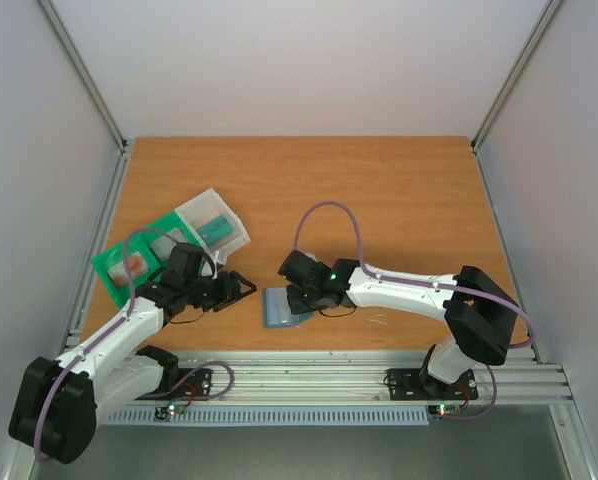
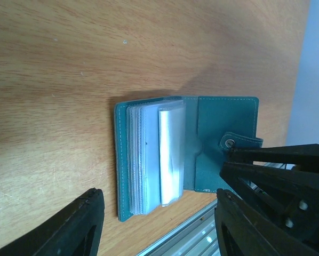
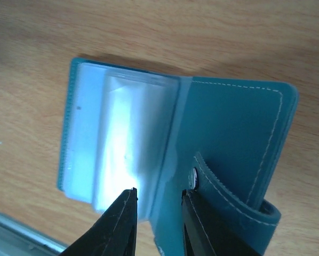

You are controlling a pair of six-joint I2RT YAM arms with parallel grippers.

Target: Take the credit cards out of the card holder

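Note:
The slate-blue card holder (image 1: pixel 279 308) lies open on the wood near the table's front edge. Its stack of clear sleeves (image 2: pixel 154 160) sits on the left leaf, and the tab clasp (image 2: pixel 231 142) is on the right leaf. The credit cards are hidden; I see only whitish sleeves (image 3: pixel 117 138). My right gripper (image 3: pixel 159 193) hovers low over the holder (image 3: pixel 239 128), slightly open, with its tips over the sleeve edge and the clasp snap and nothing clamped. My left gripper (image 2: pixel 159 224) stands wide open just left of the holder, empty, and appears in the top view (image 1: pixel 241 288).
A green tray (image 1: pixel 129 262) with a clear box (image 1: pixel 214 228) lies at the left behind my left arm. The aluminium rail (image 1: pixel 329 372) runs along the front edge, right beside the holder, and also shows in the left wrist view (image 2: pixel 191 234).

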